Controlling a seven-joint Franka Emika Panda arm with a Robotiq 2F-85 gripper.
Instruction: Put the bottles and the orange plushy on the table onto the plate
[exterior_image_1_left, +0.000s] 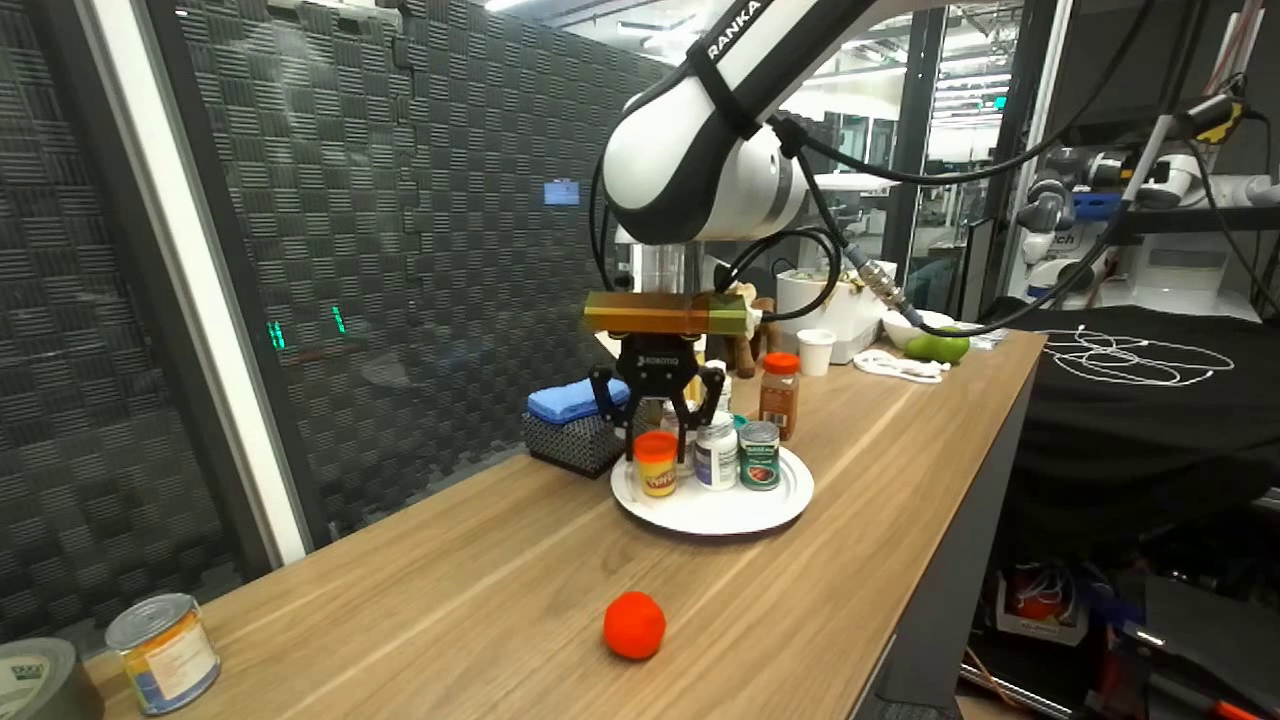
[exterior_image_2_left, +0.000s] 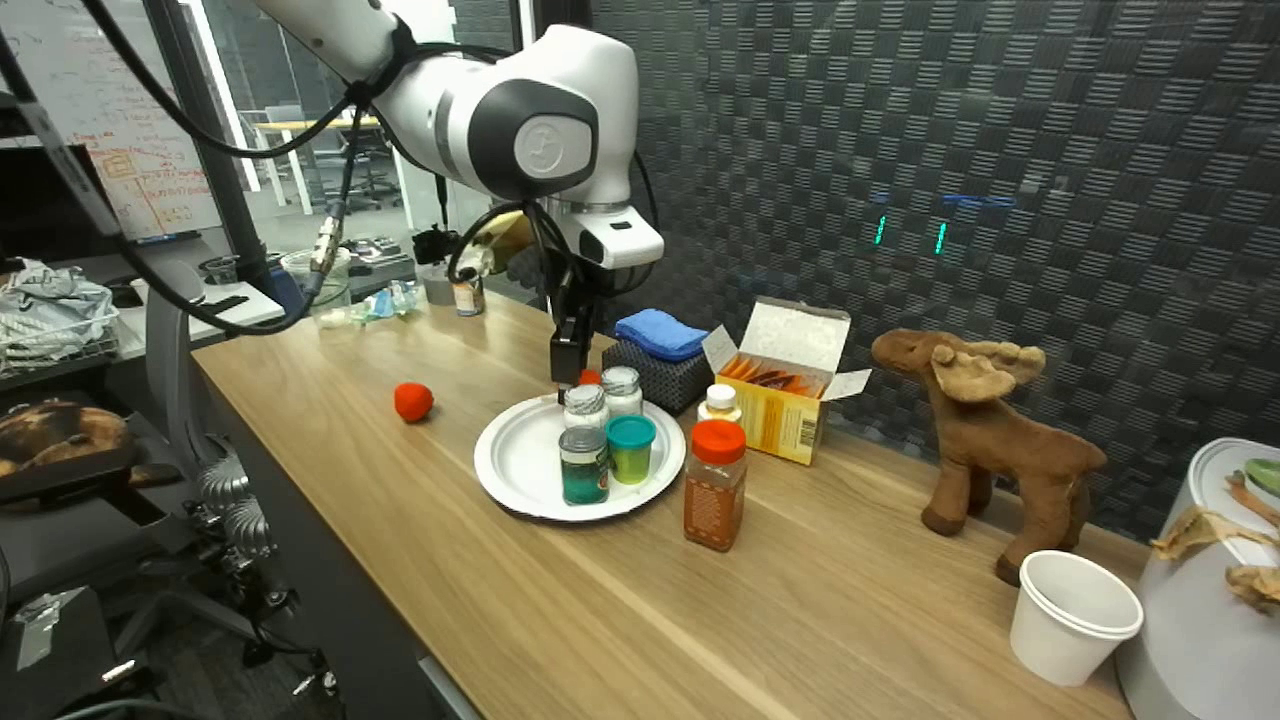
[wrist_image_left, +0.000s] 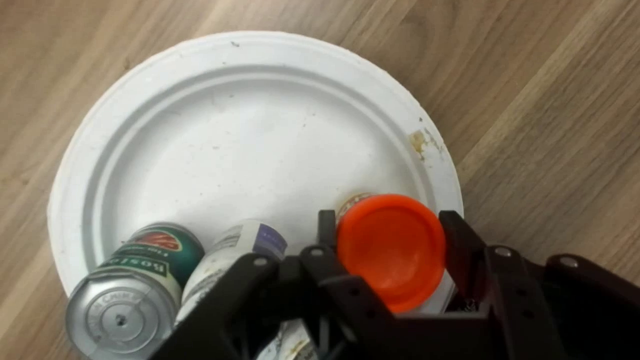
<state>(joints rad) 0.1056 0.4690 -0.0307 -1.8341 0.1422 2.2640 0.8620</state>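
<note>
Nearest us in an exterior view, the plushy (exterior_image_1_left: 634, 625) lies on the desk (exterior_image_1_left: 480, 580), well apart from the plate (exterior_image_1_left: 715, 518). Beyond the plushy, our tool (exterior_image_1_left: 655, 456) is clamped on the tub (exterior_image_1_left: 657, 478), which is upright directly below, over the plate near the rim, so we judge that a plain release comes next, though we cannot tell whether the base touches. Farther back, bottles (exterior_image_1_left: 716, 462) and a can (exterior_image_1_left: 759, 466) stand on the plate, with the jar (exterior_image_1_left: 779, 400) just outside it.
</note>
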